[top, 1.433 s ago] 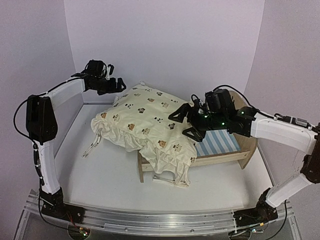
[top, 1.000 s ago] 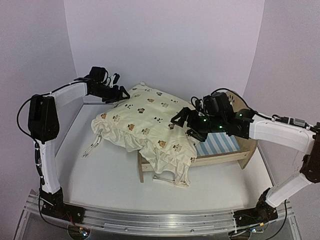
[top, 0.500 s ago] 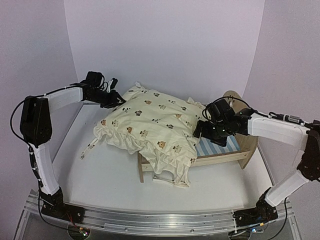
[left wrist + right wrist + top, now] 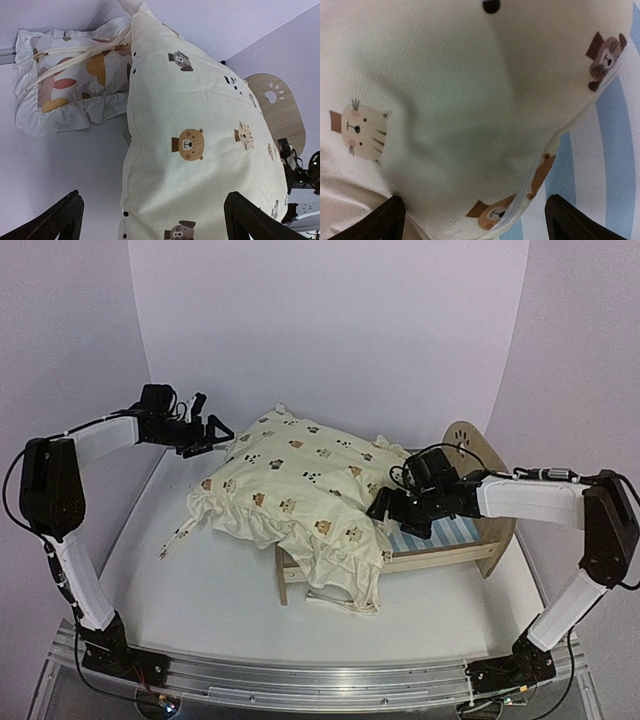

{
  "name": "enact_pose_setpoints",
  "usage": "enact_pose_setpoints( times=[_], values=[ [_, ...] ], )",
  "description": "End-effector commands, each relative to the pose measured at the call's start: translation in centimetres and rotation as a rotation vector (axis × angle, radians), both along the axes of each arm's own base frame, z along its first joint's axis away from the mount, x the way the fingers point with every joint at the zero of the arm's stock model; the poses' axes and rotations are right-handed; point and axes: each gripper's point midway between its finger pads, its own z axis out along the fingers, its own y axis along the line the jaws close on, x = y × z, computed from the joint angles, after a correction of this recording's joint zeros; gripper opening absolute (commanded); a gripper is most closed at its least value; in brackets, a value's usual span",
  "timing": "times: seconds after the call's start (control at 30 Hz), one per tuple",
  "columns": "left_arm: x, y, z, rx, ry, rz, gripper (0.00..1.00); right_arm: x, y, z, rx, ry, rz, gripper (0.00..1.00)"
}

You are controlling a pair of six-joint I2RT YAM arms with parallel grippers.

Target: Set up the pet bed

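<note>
Pet bed, set right of centre on table, half covered by animal-print quilt; left gripper and right gripper both spread wide, empty; risk: frame dragged or tipped if quilt is pulled unevenly.

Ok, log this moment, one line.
left gripper: open near quilt | right gripper: open over quilt edge | quilt: draped over pet bed | pillow: beside quilt

quilt on pet bed, overhanging left | pillow behind quilt, on table
</note>
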Motion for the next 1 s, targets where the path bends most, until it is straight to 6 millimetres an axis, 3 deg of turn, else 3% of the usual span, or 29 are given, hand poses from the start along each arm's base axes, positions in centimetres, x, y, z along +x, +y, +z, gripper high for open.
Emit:
enact_pose_setpoints(
  times=[0.0,0.17,0.3,0.4,0.53,0.67,0.8,0.97],
  values=[
    [-0.1,-0.4,0.3,-0.163,0.004,-0.139,1.0,1.5,1.0,0.2,0.127,-0.026,0.013,0.98],
    [-0.3,-1.4,-0.8,-0.243,0.038,-0.214,0.99,2.2,1.3,0.2,0.178,-0.037,0.029,0.98],
    [-0.8,-2.4,-1.2,-0.294,0.068,-0.257,1.0,2.9,2.6,1.3,0.249,-0.092,0.078,0.97],
    [-1.4,-3.8,-1.2,-0.303,0.073,-0.291,0.97,3.3,3.2,1.6,0.27,-0.097,0.095,0.85],
    [-2.2,-5.5,-0.8,-0.325,0.092,-0.32,0.71,3.7,3.6,1.6,0.282,-0.097,0.102,0.54],
    [-2.5,-5.4,0.5,-0.321,0.067,-0.277,0.28,4.2,4.0,3.1,0.3,-0.12,0.112,0.04],
    [-3.0,-5.8,2.8,-0.286,0.036,-0.236,0.03,4.8,4.0,5.8,0.271,-0.153,0.131,0.0],
    [-3.9,-6.8,5.8,-0.244,-0.006,-0.187,0.0,5.8,2.6,10.6,0.168,-0.205,0.146,0.0]
  ],
)
